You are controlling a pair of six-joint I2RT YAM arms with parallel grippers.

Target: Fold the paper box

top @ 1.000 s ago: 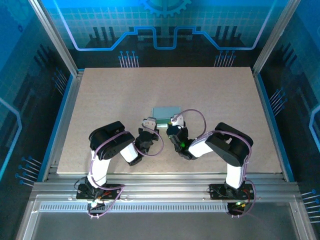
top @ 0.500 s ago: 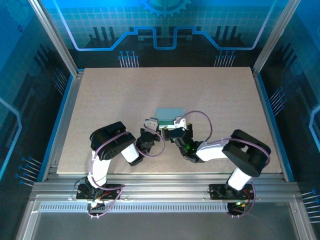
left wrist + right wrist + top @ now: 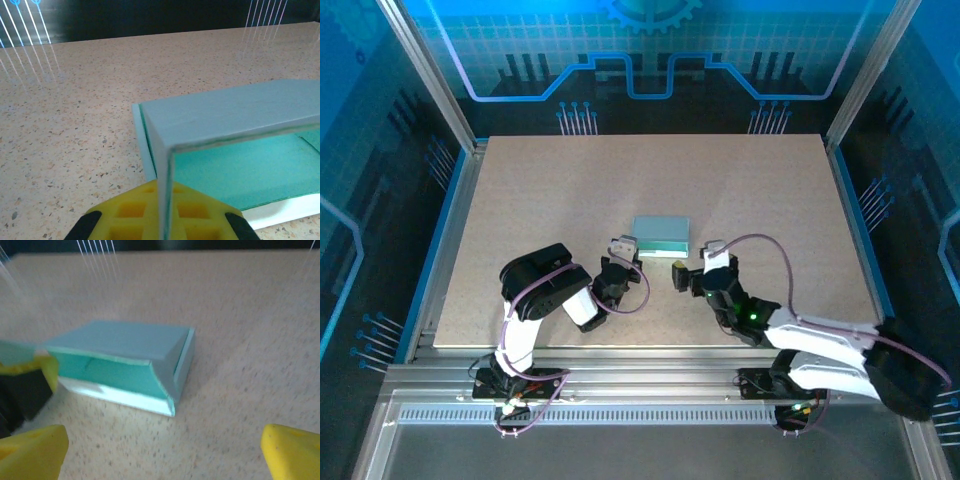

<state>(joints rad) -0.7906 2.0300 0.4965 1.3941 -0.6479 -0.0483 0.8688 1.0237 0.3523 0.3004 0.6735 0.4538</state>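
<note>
The paper box is a pale mint-blue shell with a teal inside, lying in the middle of the table with its near side open. My left gripper is at the box's left end. In the left wrist view its yellow pads are shut on the thin upright left wall of the box. My right gripper stands open just off the box's near right corner, apart from it. In the right wrist view the box lies ahead of the wide-spread yellow fingertips, and nothing sits between them.
The speckled beige table top stretches out on all sides of the box. Metal frame rails run along the near edge, and blue panels stand behind the far edge.
My right gripper has opened, let go of the box and drawn back to the right and toward the near edge. The left gripper keeps its hold; the box shifted slightly right.
</note>
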